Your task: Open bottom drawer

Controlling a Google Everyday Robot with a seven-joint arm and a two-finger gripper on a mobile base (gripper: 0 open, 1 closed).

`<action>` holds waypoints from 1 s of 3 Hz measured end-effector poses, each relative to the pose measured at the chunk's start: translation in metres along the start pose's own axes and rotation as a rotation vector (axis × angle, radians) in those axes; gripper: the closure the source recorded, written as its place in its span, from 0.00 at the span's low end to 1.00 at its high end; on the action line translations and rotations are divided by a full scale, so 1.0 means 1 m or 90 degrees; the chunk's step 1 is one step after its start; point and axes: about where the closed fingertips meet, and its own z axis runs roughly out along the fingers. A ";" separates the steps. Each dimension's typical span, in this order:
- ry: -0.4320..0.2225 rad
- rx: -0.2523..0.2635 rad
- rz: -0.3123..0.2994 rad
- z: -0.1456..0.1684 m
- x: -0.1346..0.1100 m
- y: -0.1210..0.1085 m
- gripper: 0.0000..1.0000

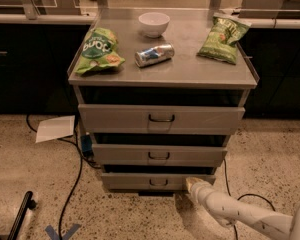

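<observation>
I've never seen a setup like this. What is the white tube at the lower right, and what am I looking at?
This is one picture from a single camera, looking down on a grey cabinet with three drawers. The white tube is a robot's arm reaching in from the lower right. Its tip, the gripper, is the grasping part; it is at the right end of the bottom drawer, to the right of that drawer's small dark handle. Nothing can be seen held in it. On the cabinet's top lie a green snack bag, a white bowl, a can on its side and a second green bag.
</observation>
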 end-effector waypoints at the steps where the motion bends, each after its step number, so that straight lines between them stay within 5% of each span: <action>1: 0.000 0.001 0.001 0.000 0.000 0.000 1.00; 3: -0.092 0.030 0.012 0.017 -0.004 -0.011 1.00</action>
